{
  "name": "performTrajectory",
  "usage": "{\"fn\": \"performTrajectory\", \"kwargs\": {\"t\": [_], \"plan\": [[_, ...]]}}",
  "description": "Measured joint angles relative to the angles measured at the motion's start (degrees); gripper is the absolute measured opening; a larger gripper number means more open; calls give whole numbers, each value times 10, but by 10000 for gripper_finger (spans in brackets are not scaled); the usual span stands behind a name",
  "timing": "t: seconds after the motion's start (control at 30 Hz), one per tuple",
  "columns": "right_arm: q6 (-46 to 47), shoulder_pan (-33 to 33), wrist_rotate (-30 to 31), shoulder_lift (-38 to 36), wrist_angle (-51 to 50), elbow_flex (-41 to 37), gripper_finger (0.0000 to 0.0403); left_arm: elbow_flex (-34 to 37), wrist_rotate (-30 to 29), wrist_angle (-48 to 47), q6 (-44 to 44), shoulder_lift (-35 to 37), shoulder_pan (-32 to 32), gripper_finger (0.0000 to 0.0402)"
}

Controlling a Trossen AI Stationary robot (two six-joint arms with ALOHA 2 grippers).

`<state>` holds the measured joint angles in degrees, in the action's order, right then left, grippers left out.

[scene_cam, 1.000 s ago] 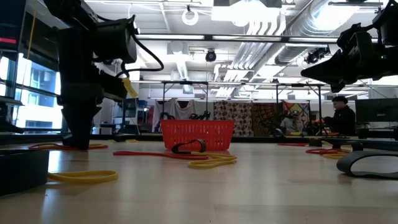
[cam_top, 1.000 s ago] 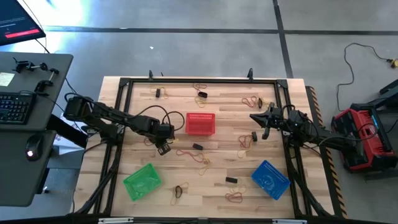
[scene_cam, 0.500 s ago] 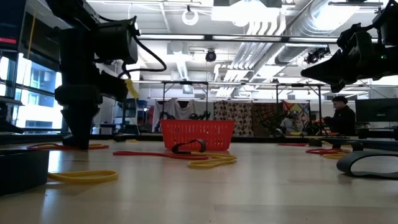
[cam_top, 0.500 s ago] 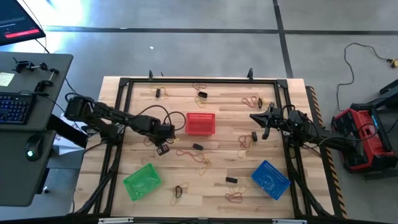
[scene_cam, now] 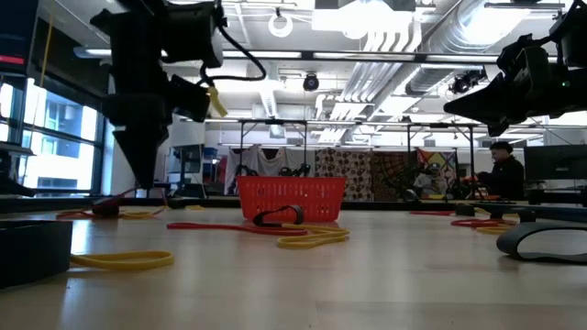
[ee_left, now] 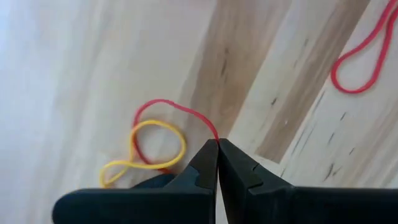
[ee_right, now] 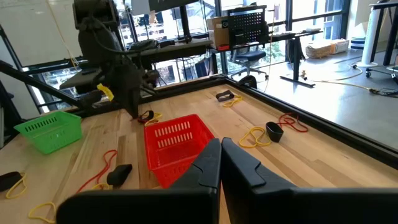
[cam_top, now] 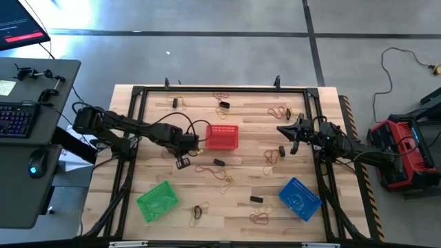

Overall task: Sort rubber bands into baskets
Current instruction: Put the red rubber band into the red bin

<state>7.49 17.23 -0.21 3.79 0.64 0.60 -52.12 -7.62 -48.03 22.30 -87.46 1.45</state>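
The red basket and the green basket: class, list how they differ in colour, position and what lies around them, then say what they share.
Colour: the red basket is red, the green basket green. Position: the red basket sits mid-table, squared to the table; the green basket sits near the front left corner, turned at an angle. Neighbours: the left gripper hangs close to the red basket, not the green. Both are small rectangular mesh baskets.

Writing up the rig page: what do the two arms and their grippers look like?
Both arms are dark, jointed links. The left arm carries a loose black cable looping above it and a small yellow tag near the wrist, seen in the low view. The left gripper and right gripper each end in two matte black, wedge-shaped fingers tapering to a point. The right arm is equally dark; no markings are readable.
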Motion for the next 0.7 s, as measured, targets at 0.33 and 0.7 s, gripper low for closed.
{"fn": "performTrajectory", "kwargs": {"t": [0.33,0.7], "plan": [[0,0,0,0,0,0,0,-56,-31,-47,-16,1,0,0],[0,0,0,0,0,0,0,-56,-20,-47,-31,1,0,38]]}}
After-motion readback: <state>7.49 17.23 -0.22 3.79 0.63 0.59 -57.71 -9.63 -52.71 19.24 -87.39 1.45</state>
